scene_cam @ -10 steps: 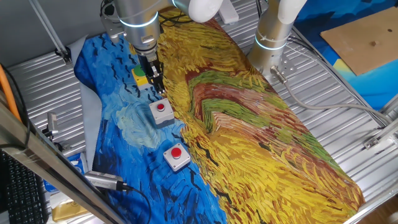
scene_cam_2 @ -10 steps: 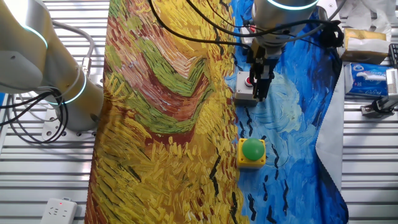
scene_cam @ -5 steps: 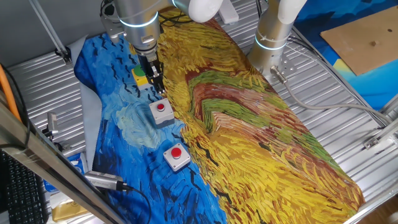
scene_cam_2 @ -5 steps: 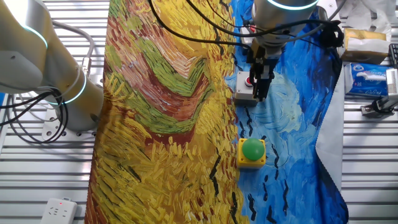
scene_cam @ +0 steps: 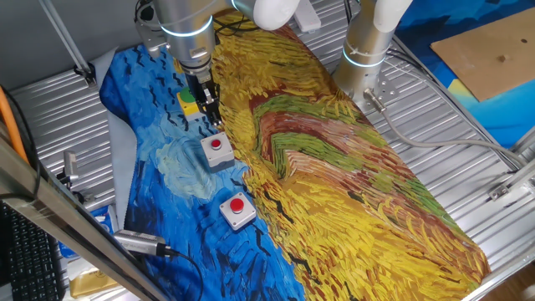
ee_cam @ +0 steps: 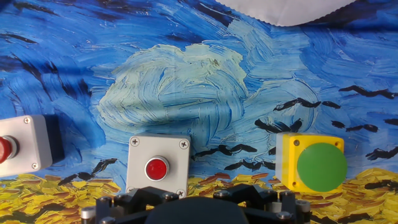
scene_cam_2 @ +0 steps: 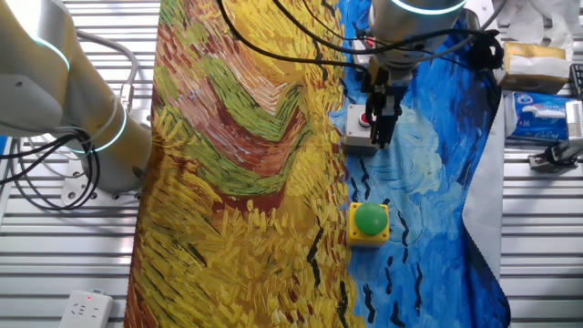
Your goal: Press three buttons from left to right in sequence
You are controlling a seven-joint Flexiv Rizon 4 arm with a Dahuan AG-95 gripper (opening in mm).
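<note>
Gripper hanging over the button row.

One fixed view: the gripper [scene_cam: 209,113] is hovering between the green button [scene_cam: 189,101] and the middle red button [scene_cam: 216,149], along the painted cloth's [scene_cam: 351,192] blue edge strip.
Other fixed view: its fingers are hiding part of the middle red button [scene_cam_2: 360,126], but it is holding still.
Hand view: fingertips hidden; I cannot tell their state; the end red button [ee_cam: 18,142] is sitting at the frame's left edge.

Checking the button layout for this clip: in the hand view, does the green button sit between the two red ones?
No. The green button is at the right end, with both red buttons to its left.
</note>
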